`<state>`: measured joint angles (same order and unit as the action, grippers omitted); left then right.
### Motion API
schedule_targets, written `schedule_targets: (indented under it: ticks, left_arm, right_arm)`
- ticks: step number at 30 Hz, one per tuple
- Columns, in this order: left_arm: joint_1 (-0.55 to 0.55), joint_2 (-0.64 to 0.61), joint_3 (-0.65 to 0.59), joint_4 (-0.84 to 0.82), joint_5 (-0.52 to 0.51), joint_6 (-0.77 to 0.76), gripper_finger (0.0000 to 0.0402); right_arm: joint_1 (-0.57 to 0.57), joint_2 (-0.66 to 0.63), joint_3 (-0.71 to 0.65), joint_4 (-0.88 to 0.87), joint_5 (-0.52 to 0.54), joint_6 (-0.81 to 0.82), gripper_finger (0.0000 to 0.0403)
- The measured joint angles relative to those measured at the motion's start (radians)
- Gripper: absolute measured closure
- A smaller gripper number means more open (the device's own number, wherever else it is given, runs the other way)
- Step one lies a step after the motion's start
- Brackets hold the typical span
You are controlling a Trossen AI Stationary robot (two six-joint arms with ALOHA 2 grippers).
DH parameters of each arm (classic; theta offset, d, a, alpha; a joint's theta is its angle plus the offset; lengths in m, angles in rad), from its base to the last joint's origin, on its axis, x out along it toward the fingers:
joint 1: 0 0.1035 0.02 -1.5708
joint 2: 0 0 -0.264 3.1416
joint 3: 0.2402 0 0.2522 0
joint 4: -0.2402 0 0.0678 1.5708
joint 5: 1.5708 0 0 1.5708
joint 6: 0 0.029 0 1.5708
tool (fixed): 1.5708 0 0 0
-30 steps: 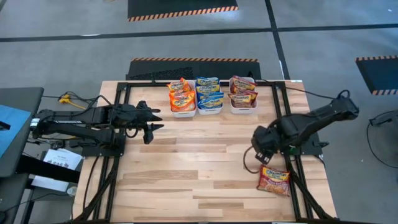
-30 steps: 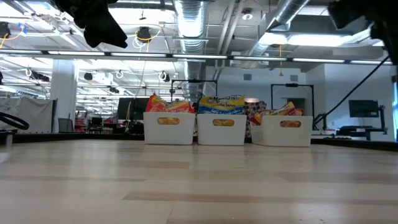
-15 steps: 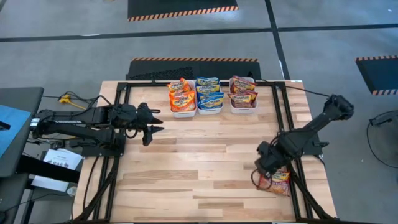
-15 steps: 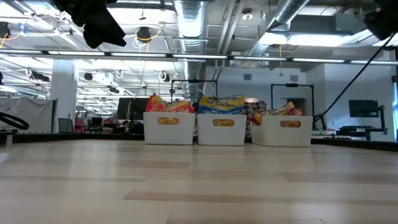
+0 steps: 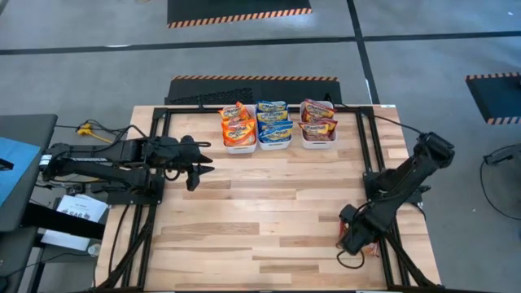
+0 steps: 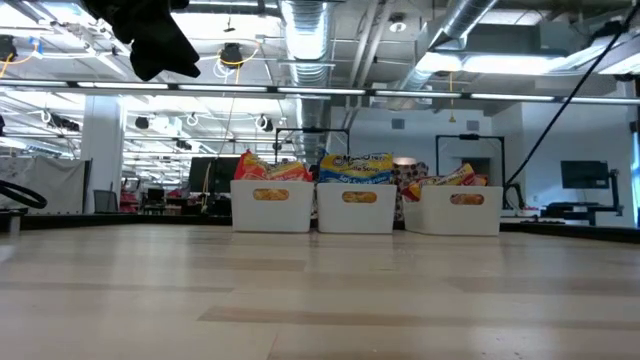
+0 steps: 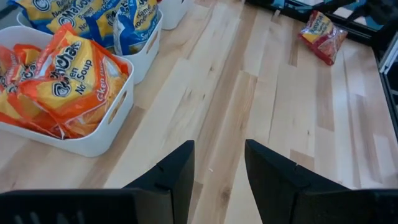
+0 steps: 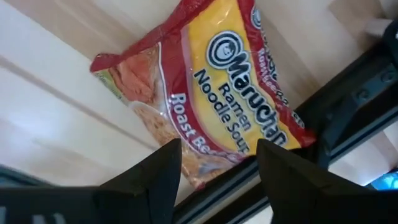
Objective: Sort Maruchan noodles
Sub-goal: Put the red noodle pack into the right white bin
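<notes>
A dark red Maruchan noodles packet (image 8: 230, 93) lies flat on the table near its right front corner, one edge against the black frame rail (image 8: 348, 118). It also shows far off in the left wrist view (image 7: 322, 38). My right gripper (image 5: 352, 242) hangs over it, pointing down, open (image 8: 217, 168), with its fingers over the packet's edge and no touch showing. In the high view the gripper hides most of the packet. My left gripper (image 5: 199, 167) waits open (image 7: 217, 168) above the table's left side with nothing between its fingers.
Three white tubs stand in a row at the far middle: one with orange packets (image 5: 238, 132), one with blue (image 5: 274, 129), one with dark red (image 5: 317, 124). Black frame rails (image 5: 383, 175) run along the table's sides. Bare wood lies between the arms.
My right gripper has swung toward the table's near edge and come down, turning about its wrist, and now covers the dark red packet at the right front. The packet has not moved. The gripper's fingers are open as before.
</notes>
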<state>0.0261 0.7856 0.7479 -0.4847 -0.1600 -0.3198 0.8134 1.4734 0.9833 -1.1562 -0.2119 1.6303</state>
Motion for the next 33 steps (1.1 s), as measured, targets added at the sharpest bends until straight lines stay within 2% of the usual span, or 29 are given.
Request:
schedule_targets:
  ticks: [12, 23, 28, 33]
  left_arm:
    - [0.0, 0.0, 0.0, 0.0, 0.0, -0.017, 0.0271]
    - [0.0, 0.0, 0.0, 0.0, 0.0, -0.025, 0.0271]
    - [0.0, 0.0, 0.0, 0.0, 0.0, -0.025, 0.0271]
    - [0.0, 0.0, 0.0, -0.001, 0.0, -0.025, 0.0271]
  right_arm:
    - [-0.005, 0.158, 0.0, 0.052, -0.001, -0.073, 0.0171]
    - [-0.071, 0.242, 0.005, 0.074, -0.053, -0.173, 0.0174]
    - [-0.092, 0.246, 0.002, 0.097, -0.068, -0.192, 0.0215]
    - [-0.112, 0.247, 0.001, 0.133, -0.092, -0.196, 0.03]
